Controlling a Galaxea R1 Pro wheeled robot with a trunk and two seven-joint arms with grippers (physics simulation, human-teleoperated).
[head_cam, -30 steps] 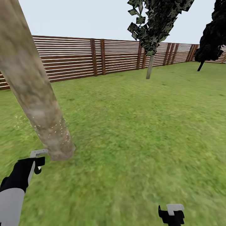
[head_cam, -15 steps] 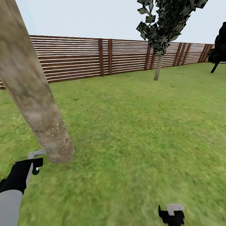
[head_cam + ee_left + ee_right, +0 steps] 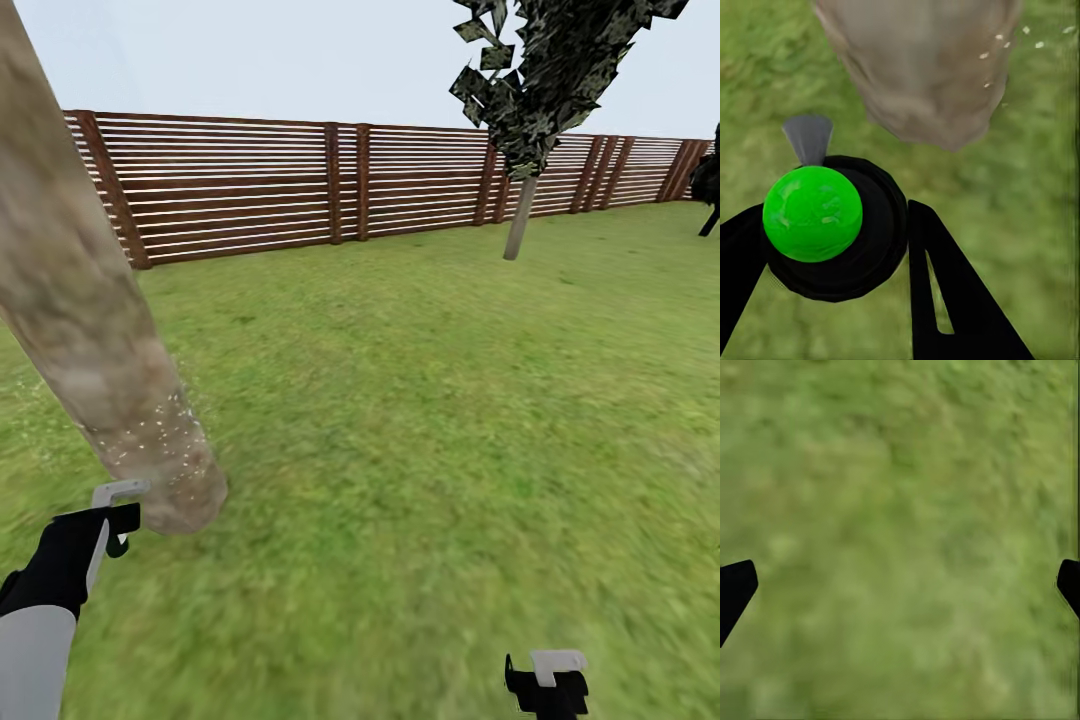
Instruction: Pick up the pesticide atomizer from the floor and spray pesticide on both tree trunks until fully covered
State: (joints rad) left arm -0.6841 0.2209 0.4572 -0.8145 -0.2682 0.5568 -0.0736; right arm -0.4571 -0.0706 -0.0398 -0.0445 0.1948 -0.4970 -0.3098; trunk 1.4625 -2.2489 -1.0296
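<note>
Atomizer, a small black round bottle with a bright green cap and a grey nozzle, is clasped between the black fingers of the left gripper, low at the near left, just beside the base of the thick pale mottled tree trunk, which is flecked with white specks. The right gripper is held spread wide over blurry green grass. A brown slatted wooden fence and a second, dark-leaved tree are seen far off.
</note>
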